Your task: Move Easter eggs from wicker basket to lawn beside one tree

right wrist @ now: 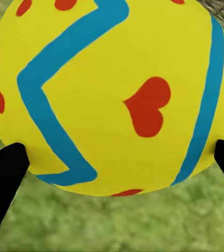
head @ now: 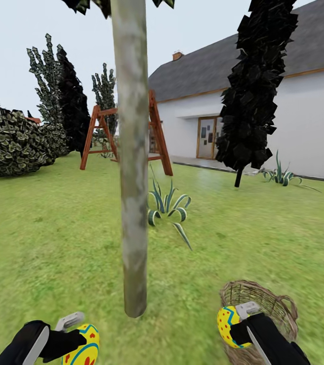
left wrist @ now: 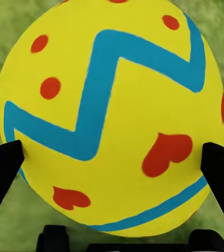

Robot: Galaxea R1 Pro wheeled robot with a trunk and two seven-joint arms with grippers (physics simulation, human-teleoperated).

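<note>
Mottled green lawn fills the ground of the garden, flat and softly blurred. Behind it stands a white house with a grey roof, a brick chimney and a wood-framed door; no readable writing or labels anywhere. Reddish-brown wooden swing frame sits mid-distance, partly hidden by the trunk in front. Black cone-shaped conifer stands before the house wall. Rounded leafy bush at far left. Spiky striped-leaf plant grows just behind the trunk base.

Tree: slim, straight, pale grey-green mottled trunk, directly ahead and close, between the two arms; it meets the grass near the lower centre of the head view.

Left gripper: black fingers clamped on either side of the left egg, smooth, yellow, with blue zigzag band, red dots and red hearts. Egg held above grass, near the trunk base.

Right gripper: fingers likewise pinching the right egg, same paint pattern. It is held just in front of the wicker basket, brown open weave with a small loop handle, standing on grass near the tree. Basket interior partly hidden by the arm; contents cannot be told.
</note>
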